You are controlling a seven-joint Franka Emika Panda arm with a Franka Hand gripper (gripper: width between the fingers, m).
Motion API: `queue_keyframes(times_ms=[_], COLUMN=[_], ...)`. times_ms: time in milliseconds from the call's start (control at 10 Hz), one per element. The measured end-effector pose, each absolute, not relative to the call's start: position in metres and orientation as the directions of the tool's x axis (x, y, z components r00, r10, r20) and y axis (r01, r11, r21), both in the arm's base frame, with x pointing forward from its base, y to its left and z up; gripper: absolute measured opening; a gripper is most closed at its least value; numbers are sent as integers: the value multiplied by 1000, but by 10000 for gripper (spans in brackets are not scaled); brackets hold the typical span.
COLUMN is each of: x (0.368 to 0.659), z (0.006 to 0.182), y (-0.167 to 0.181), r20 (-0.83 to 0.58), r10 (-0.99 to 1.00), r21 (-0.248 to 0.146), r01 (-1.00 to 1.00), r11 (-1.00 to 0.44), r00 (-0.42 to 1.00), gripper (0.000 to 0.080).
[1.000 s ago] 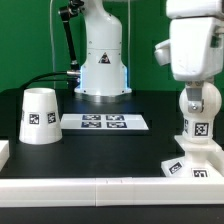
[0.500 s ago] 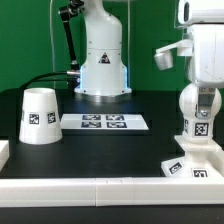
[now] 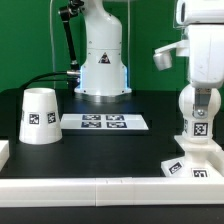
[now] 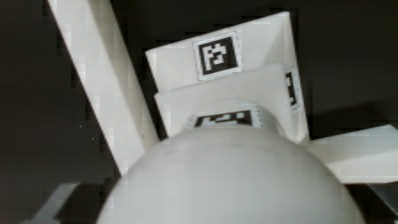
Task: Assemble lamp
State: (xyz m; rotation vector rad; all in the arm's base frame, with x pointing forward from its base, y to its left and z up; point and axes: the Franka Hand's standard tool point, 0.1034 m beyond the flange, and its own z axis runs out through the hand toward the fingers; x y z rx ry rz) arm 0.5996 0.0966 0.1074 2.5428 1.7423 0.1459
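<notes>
The lamp's flat square base lies at the exterior view's right, by the front rail. The rounded bulb stands upright on it. My gripper comes down from above and sits round the bulb's top, fingers against its sides. In the wrist view the bulb fills the near field between dark fingers, with the tagged base beyond it. The truncated-cone shade stands alone at the exterior view's left, far from the gripper.
The marker board lies flat mid-table. The arm's pedestal stands behind it with cables. A white rail runs along the front edge and also shows in the wrist view. A white block sits at the left edge.
The wrist turned over the bulb between one second and half a second ago, showing a narrower side. The gripper has since lowered slightly and closed on the bulb. Bulb, base and shade stayed put.
</notes>
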Motion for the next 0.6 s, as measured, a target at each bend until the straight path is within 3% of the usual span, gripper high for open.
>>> queue_keyframes(times_ms=[200, 600], x=[599, 601], z=[107, 107], y=[96, 98], r20=[72, 126], r10=[849, 544], r21=[86, 21], r01=[845, 546], r11=[-528, -838], r00=[523, 830], gripper=[574, 576])
